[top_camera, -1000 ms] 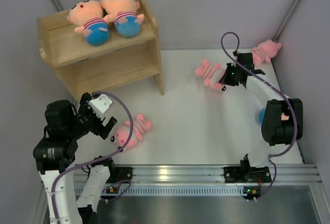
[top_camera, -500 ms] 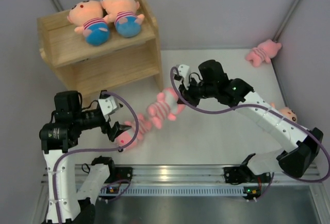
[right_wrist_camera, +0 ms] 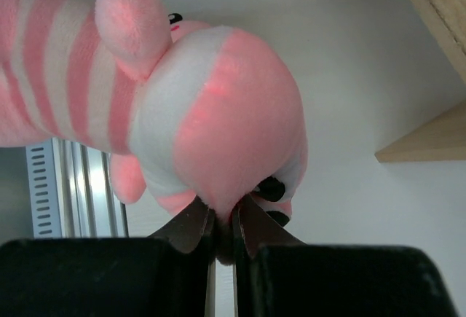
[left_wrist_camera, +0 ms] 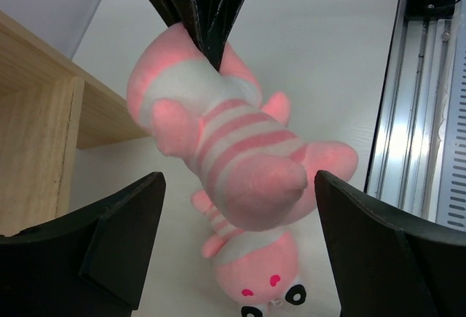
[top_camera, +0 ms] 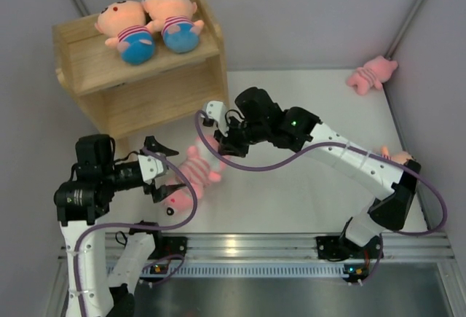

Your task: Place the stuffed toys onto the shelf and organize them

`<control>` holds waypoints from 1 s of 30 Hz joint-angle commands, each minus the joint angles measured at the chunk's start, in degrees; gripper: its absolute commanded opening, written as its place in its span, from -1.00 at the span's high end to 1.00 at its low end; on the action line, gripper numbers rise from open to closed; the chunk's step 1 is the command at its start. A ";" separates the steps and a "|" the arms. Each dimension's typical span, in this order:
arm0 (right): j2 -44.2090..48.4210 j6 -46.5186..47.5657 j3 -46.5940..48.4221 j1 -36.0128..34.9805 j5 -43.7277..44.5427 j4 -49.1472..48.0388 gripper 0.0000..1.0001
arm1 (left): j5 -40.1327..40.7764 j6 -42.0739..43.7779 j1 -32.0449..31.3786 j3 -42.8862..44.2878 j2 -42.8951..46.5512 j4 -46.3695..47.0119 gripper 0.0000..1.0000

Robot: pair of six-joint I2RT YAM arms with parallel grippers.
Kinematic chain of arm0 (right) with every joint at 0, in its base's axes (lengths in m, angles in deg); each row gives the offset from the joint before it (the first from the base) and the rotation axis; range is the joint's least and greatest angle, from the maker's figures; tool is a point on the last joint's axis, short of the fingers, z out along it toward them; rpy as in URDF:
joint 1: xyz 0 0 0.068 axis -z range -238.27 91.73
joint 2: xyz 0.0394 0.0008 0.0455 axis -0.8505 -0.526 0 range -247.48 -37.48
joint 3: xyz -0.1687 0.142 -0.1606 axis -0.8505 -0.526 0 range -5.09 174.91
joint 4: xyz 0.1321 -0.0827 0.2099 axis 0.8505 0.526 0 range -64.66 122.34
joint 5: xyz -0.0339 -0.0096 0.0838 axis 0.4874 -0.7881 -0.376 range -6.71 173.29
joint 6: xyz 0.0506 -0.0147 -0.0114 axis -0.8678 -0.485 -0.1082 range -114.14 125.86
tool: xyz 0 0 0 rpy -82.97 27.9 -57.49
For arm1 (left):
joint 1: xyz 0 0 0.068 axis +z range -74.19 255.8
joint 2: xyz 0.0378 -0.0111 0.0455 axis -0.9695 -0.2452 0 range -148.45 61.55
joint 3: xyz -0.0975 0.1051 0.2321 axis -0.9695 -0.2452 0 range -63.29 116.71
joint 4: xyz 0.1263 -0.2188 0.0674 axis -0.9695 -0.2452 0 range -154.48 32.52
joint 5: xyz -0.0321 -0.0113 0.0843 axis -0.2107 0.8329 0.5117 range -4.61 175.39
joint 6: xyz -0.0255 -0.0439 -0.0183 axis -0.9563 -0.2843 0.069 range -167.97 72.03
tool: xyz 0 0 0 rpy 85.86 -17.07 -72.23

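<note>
The wooden shelf [top_camera: 149,87] stands at the back left with two peach dolls [top_camera: 124,29] [top_camera: 173,20] lying on its top tier. My right gripper [top_camera: 218,143] is shut on a striped pink pig [top_camera: 198,167] and holds it above the table in front of the shelf; in the right wrist view the gripper [right_wrist_camera: 222,222] pinches the pig's head [right_wrist_camera: 211,106]. My left gripper [top_camera: 163,167] is open and empty, with the held pig [left_wrist_camera: 233,149] hanging between its fingers [left_wrist_camera: 120,237]. A second pig [left_wrist_camera: 255,273] lies on the table under it. A third pig [top_camera: 371,73] lies at the far right.
A third peach doll [top_camera: 397,158] shows partly behind the right arm at the right edge. The shelf's side panel [left_wrist_camera: 36,135] is close on the left of the left gripper. The metal rail [top_camera: 247,248] runs along the near edge.
My right arm has carried the pig from the back right across to the left, up in front of the shelf. My left gripper has turned and begun to close around it.
</note>
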State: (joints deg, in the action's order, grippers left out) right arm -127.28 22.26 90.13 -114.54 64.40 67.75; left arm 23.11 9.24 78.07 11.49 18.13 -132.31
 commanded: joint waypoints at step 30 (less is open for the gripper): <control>26.95 -10.69 -23.67 -1.65 27.24 -26.07 -0.70 | 25.70 -55.26 0.64 -17.75 -2.26 70.51 1.00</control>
State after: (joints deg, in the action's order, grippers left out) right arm -101.64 13.13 67.63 -116.48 89.62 45.64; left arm 44.57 -38.84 79.12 -5.62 20.80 -74.58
